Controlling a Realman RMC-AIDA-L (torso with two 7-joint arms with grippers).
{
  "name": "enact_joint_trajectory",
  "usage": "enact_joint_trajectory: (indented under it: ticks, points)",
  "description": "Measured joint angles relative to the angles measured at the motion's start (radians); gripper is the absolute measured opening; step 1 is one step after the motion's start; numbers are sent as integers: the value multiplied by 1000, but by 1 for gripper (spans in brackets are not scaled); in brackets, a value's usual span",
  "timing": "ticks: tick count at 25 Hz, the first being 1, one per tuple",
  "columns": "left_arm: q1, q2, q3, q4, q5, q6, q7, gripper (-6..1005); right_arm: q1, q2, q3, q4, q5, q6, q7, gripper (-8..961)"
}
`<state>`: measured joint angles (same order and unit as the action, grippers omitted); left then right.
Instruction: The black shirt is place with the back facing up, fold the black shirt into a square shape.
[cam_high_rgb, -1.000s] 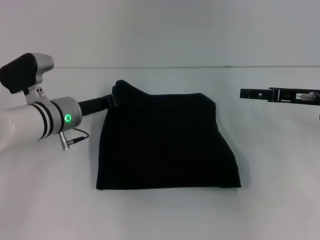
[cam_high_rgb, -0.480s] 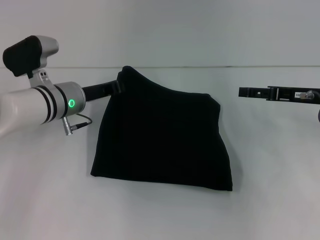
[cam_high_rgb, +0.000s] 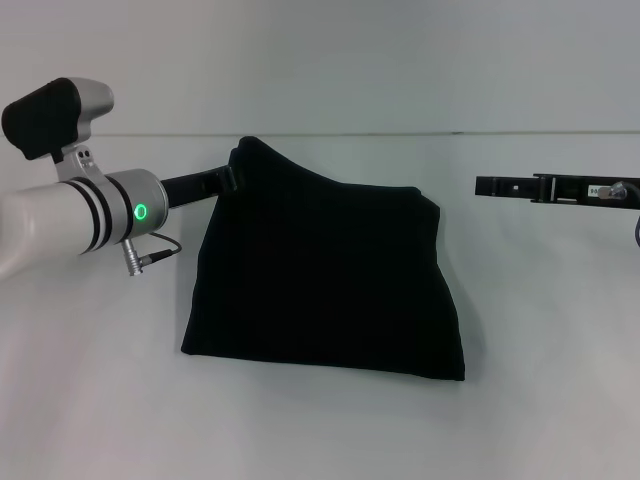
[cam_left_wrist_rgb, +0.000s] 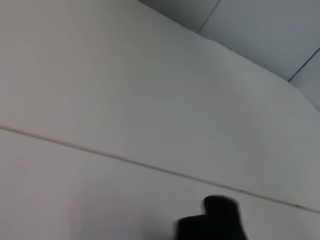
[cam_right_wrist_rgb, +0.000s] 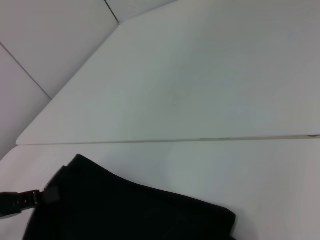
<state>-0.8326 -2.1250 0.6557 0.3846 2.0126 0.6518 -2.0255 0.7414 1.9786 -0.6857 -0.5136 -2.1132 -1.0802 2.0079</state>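
The black shirt (cam_high_rgb: 325, 280) lies folded in a rough square in the middle of the white table (cam_high_rgb: 90, 400), plain black side up, no lettering showing. My left gripper (cam_high_rgb: 234, 179) is shut on the shirt's far left corner and holds that corner raised in a peak. The shirt (cam_right_wrist_rgb: 135, 210) and the left gripper (cam_right_wrist_rgb: 44, 196) also show in the right wrist view. A dark shape (cam_left_wrist_rgb: 215, 224) sits at the edge of the left wrist view; I cannot tell what it is. My right gripper (cam_high_rgb: 484, 186) hovers to the right of the shirt, apart from it.
A seam crosses the white table top behind the shirt. White table surface lies in front of the shirt and on both sides. A cable (cam_high_rgb: 150, 255) hangs from my left wrist.
Over the last second my left gripper pulled the shirt's far left corner up and back, and the shirt's near edge shifted left and tilted. The right arm has not moved.
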Motion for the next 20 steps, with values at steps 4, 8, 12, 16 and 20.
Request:
enact_joint_trajectory:
  ticks: [4,8,12,16,20]
  points:
    - [1,-1,0,0,-1,-10,-3,56,1,0,-7,1,-1,-4,0,927]
    - [3,-1,-7,8,-1,-13,-6,153,-4,-6,-10,3,0,-23,0,928]
    - [20,4,-12,39,-2,0,-7,251,-8,-14,-11,1,0,-49,2,926]
    - [68,-1,-13,125,-7,99,-9,415,-8,-20,-11,1,-1,-56,2,924]
    - [131,0,-23,242,-45,309,-6,594,-9,-21,-2,-2,5,-55,-17,922]
